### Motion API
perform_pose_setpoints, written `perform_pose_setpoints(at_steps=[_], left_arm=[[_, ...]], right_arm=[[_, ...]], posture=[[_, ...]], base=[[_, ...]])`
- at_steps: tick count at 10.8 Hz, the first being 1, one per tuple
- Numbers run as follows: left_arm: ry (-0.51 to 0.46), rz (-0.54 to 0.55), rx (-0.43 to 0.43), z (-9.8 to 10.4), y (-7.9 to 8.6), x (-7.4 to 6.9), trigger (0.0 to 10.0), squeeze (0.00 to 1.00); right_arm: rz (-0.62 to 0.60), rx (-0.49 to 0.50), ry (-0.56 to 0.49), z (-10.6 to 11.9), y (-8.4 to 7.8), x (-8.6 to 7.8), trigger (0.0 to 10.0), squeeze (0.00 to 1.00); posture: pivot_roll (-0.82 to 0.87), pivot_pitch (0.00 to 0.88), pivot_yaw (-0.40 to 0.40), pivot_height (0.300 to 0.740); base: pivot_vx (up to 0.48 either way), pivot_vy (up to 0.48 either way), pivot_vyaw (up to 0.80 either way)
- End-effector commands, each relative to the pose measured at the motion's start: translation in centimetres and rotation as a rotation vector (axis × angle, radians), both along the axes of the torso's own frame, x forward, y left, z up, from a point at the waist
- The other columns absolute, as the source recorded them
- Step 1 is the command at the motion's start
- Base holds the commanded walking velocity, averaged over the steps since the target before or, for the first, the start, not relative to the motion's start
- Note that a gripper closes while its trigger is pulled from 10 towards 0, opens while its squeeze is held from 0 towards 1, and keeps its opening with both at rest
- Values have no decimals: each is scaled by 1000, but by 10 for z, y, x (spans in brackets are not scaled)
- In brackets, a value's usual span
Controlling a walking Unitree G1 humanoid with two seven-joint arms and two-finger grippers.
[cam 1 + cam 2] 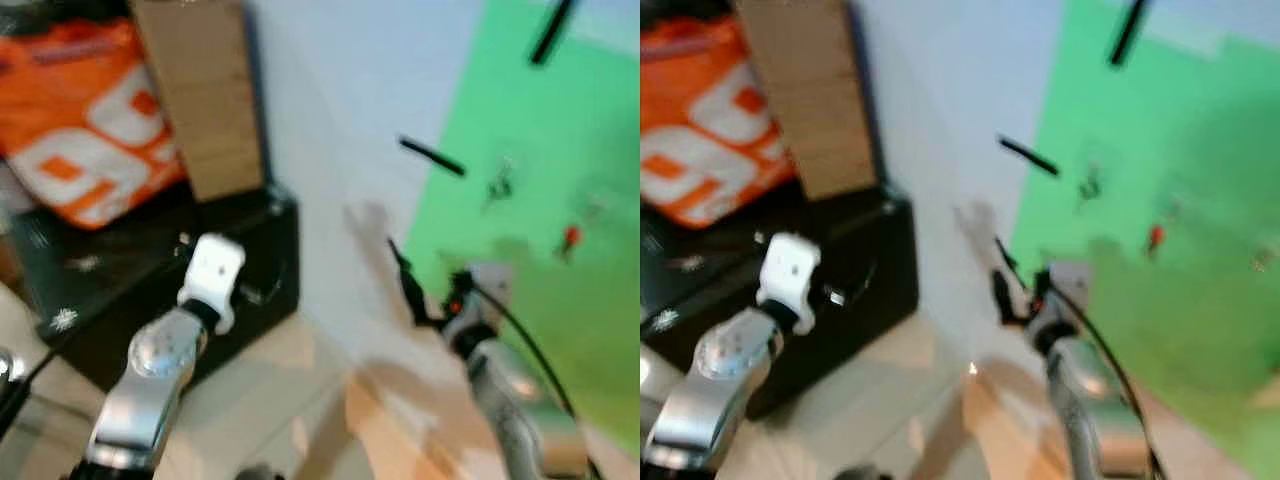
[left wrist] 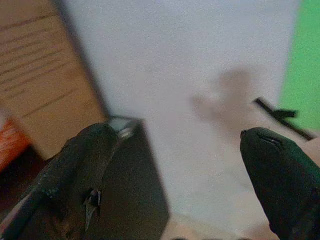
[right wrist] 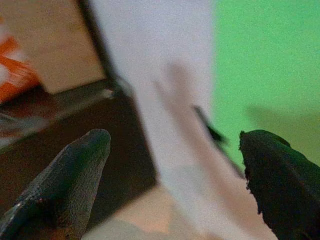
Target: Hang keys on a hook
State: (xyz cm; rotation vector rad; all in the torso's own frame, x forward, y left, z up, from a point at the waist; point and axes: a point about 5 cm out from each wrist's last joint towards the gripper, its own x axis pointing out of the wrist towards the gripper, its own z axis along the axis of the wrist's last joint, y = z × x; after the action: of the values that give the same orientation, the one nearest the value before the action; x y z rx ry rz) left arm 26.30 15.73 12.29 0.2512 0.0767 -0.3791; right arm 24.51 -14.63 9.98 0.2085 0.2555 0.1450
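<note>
white wall, green panel, black cabinet

Both silver arms reach forward, left end effector and right end effector fingers spread apart.

Counts of visible items, blurred head views.
Two thin black wall hooks; one orange-and-white bag; one black cabinet; one light cardboard box.

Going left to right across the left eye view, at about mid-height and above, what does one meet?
Orange and white bag → tan cardboard box standing on the black cabinet → pale bluish-white wall → short black hook at the wall's edge → bright green wall panel, carrying small blurred hanging items.
</note>
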Motion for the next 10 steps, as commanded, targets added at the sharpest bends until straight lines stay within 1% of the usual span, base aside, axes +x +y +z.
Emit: perform_pose_setpoints(at_steps=[1,3,4,5,6,7,8,9,10], left_arm=[[-10,7,-1,2,-1,2,10000,0],[-13,5,6,2,0,2,10000,0],[-22,9,10,2,1,3,10000,0],[-26,20,6,2,1,5,10000,0],[-21,22,-3,1,-2,7,10000,0],[-19,21,-4,0,-2,7,10000,0],[-19,20,-5,1,-3,7,10000,0],[-20,22,-2,2,-1,7,10000,0],[-21,37,-3,4,3,7,10000,0]], right_arm=[[-47,18,1,0,-7,1,10000,1000],[-67,22,9,-1,-7,1,10000,1000],[-65,-14,-20,2,-7,1,10000,1000],[-58,-83,-60,6,-9,0,10000,1000],[-84,-131,-87,10,-15,-1,10000,1000],[-91,-135,-89,11,-16,-2,10000,1000],[-80,-161,-98,14,-18,-2,10000,1000],[-89,-167,-109,16,-18,0,10000,1000],[-92,-138,-103,17,-16,2,10000,1000]], posture=[[-11,0,25,740],[-25,0,31,740],[-43,0,42,740],[-53,0,48,740],[-57,0,51,740],[-57,0,51,740],[-47,0,53,740],[-30,0,42,740],[-18,0,32,740]], base=[[0,0,800],[0,0,800],[0,0,800],[0,0,594],[0,0,450],[0,0,438],[0,0,0],[0,0,0],[285,0,0]])
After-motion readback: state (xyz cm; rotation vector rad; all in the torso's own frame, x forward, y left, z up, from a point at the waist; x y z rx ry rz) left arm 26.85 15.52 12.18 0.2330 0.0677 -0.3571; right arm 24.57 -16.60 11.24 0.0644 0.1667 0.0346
